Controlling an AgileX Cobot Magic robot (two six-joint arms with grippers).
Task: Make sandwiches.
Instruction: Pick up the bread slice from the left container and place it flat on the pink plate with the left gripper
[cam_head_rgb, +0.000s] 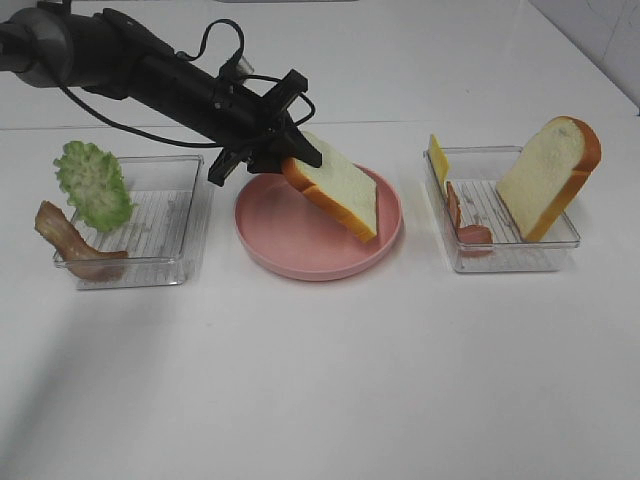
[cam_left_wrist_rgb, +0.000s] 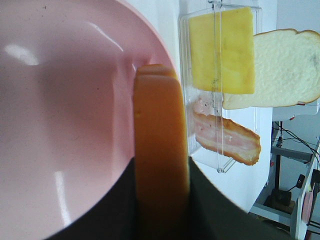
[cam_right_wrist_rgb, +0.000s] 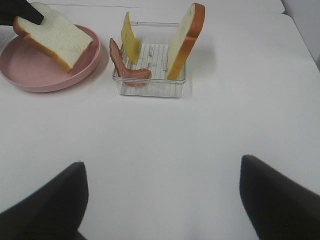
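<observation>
My left gripper (cam_head_rgb: 288, 158) is shut on one end of a white bread slice (cam_head_rgb: 338, 190) with an orange-brown crust. The slice hangs tilted over the round pink plate (cam_head_rgb: 300, 266), its low end near the plate's right side. In the left wrist view the crust (cam_left_wrist_rgb: 160, 145) runs between the dark fingers (cam_left_wrist_rgb: 112, 212) above the plate (cam_left_wrist_rgb: 60, 125). My right gripper (cam_right_wrist_rgb: 160, 200) hovers open over bare table, well in front of the right-hand tray (cam_right_wrist_rgb: 150, 86); it holds nothing. No sandwiches show in any view.
The right clear tray (cam_head_rgb: 505, 262) holds a yellow cheese slice (cam_head_rgb: 438, 158), a bacon strip (cam_head_rgb: 466, 228) and an upright bread slice (cam_head_rgb: 550, 175). The left clear tray (cam_head_rgb: 165, 270) holds ruffled green lettuce (cam_head_rgb: 93, 185) and a bacon strip (cam_head_rgb: 68, 238).
</observation>
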